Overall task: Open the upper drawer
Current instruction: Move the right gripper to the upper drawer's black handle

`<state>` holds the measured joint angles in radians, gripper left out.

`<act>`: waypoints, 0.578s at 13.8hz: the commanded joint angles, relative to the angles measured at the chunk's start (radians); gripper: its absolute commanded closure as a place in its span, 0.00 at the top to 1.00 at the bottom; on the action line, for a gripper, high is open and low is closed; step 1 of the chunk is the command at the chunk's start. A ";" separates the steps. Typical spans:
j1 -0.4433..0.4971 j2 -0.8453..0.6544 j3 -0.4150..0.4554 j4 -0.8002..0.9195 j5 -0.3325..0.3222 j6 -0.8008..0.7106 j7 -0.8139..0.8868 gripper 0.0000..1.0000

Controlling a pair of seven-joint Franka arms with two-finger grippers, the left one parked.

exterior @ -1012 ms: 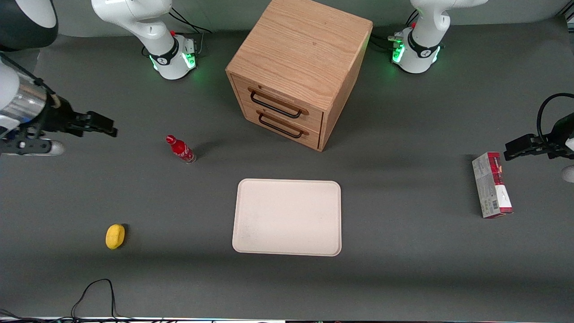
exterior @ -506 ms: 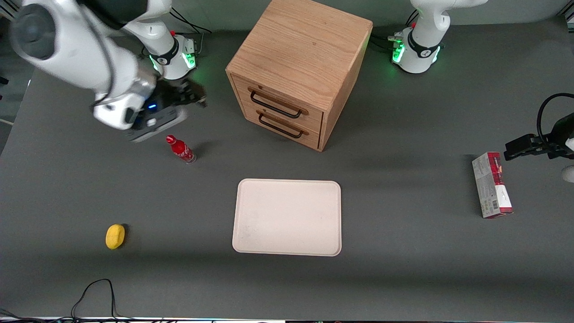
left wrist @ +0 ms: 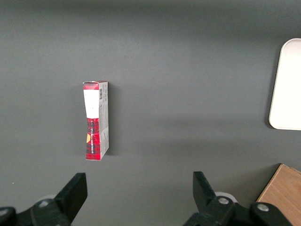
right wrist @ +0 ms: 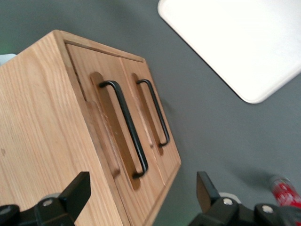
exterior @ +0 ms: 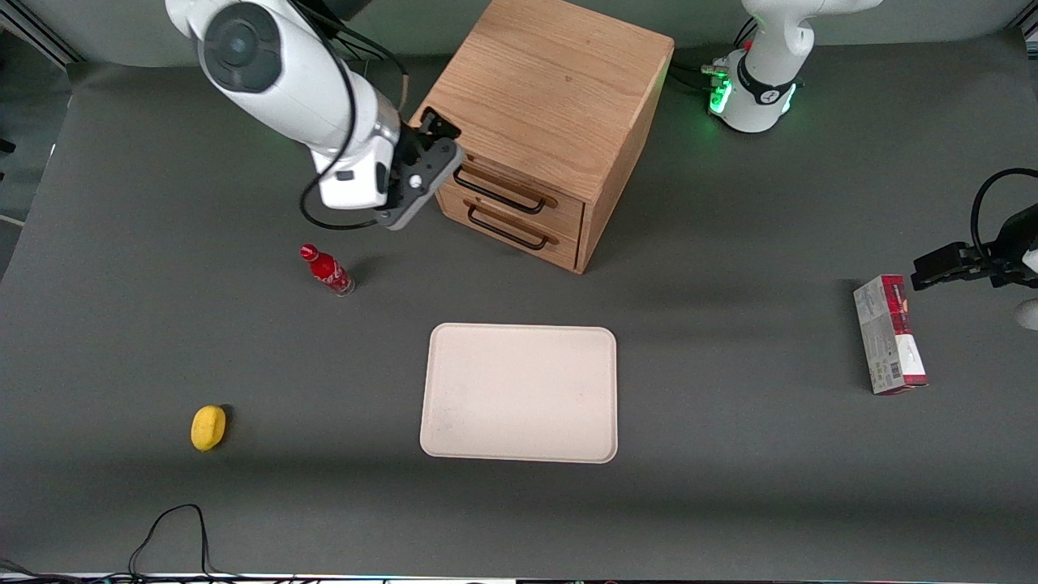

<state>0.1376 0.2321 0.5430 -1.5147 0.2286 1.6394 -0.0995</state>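
Observation:
The oak cube cabinet (exterior: 551, 89) stands at the back middle of the table with both drawers shut. The upper drawer (exterior: 559, 208) has a wide black wire handle (exterior: 496, 193), just above the lower drawer's handle (exterior: 507, 231). My right gripper (exterior: 442, 144) is open and empty. It hovers at the cabinet's front corner toward the working arm's end, close to that end of the upper handle and not touching it. In the right wrist view the upper handle (right wrist: 126, 127) and lower handle (right wrist: 157, 115) lie ahead of the open gripper (right wrist: 141, 190).
A red bottle (exterior: 327, 270) stands on the table near the gripper, nearer the front camera. A beige tray (exterior: 519, 392) lies in front of the cabinet. A yellow object (exterior: 208, 427) lies toward the working arm's end. A red-and-grey box (exterior: 890, 334) lies toward the parked arm's end.
My right arm has swung from the working arm's end of the table in to the cabinet's front corner, beside the upper handle. Nothing else has moved.

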 commanded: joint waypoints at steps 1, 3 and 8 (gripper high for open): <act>-0.010 0.065 0.066 -0.001 0.009 0.046 -0.031 1.00; -0.007 0.070 0.069 -0.053 0.005 0.091 -0.052 1.00; -0.003 0.061 0.071 -0.192 -0.040 0.210 -0.112 1.00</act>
<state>0.1386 0.3128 0.6062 -1.6497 0.2148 1.7948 -0.1841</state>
